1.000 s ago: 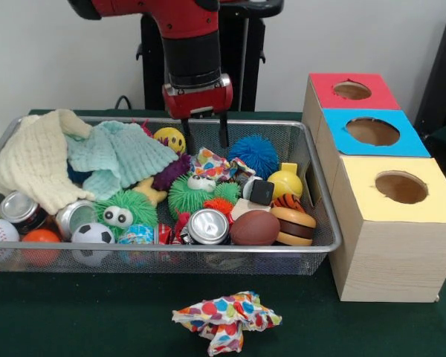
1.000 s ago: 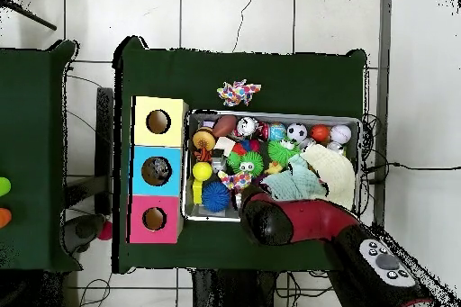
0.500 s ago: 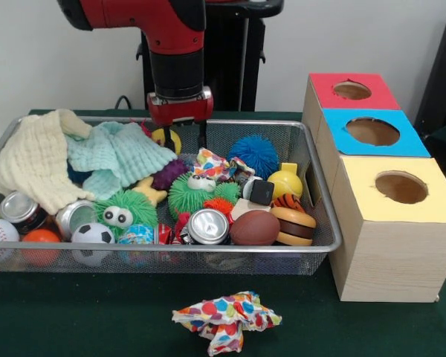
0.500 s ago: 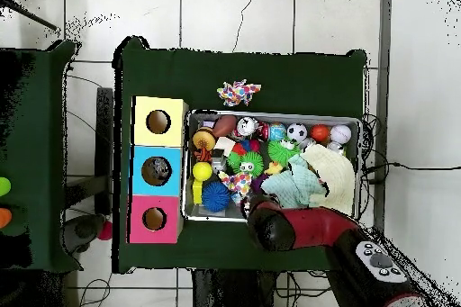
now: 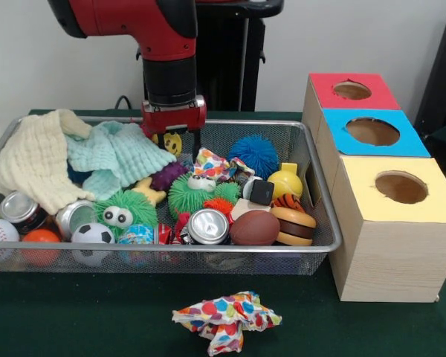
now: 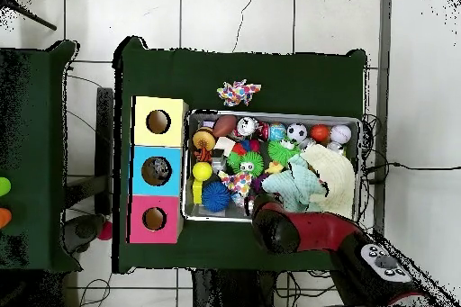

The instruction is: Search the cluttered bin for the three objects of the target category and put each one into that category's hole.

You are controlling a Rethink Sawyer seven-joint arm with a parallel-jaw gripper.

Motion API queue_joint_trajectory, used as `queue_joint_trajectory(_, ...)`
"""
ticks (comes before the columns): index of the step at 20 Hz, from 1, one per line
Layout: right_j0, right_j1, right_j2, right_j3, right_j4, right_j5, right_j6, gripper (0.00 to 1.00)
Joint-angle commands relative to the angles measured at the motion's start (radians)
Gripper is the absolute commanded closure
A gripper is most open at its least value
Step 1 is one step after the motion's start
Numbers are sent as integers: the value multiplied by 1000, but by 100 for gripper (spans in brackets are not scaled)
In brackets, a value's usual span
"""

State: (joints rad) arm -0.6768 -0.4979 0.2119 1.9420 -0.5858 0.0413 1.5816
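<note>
My gripper (image 5: 181, 146) hangs open over the back of the wire bin (image 5: 208, 250), its fingers either side of a yellow smiley ball (image 5: 172, 141) and right beside the teal cloth (image 5: 119, 152). A cream cloth (image 5: 36, 160) lies in the bin's left end. A polka-dot cloth (image 5: 212, 163) sits mid-bin among spiky balls, cans and sport balls. A second polka-dot cloth (image 5: 227, 320) lies on the table in front of the bin. In the overhead view the arm (image 6: 277, 230) hides the gripper; the teal cloth (image 6: 293, 185) and cream cloth (image 6: 338, 173) show beside it.
Three wooden boxes stand right of the bin with holes in red (image 5: 351, 90), blue (image 5: 372, 131) and yellow (image 5: 401, 187) tops. A blue spiky ball (image 5: 253, 152), a football (image 5: 254, 227) and a toy burger (image 5: 293, 225) crowd the bin's right end.
The arm has moved left in the front view, carrying the open gripper from near the blue spiky ball to the yellow smiley ball and the teal cloth's edge.
</note>
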Motion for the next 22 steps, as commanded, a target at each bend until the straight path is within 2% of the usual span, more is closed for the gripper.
queue_joint_trajectory(1, -135, 56, 173, 7, 108, -49, 215, 0)
queue_joint_trajectory(2, -164, 63, 213, 26, 131, -41, 225, 0)
queue_joint_trajectory(8, -239, 77, 325, 89, 222, 6, 213, 0)
queue_joint_trajectory(12, -287, 114, 399, 120, 251, 1, 198, 0)
queue_joint_trajectory(19, -277, 73, 422, 173, 281, -11, 203, 0)
queue_joint_trajectory(21, -258, 44, 408, 180, 282, -6, 196, 0)
queue_joint_trajectory(22, -220, 10, 354, 163, 251, -19, 174, 0)
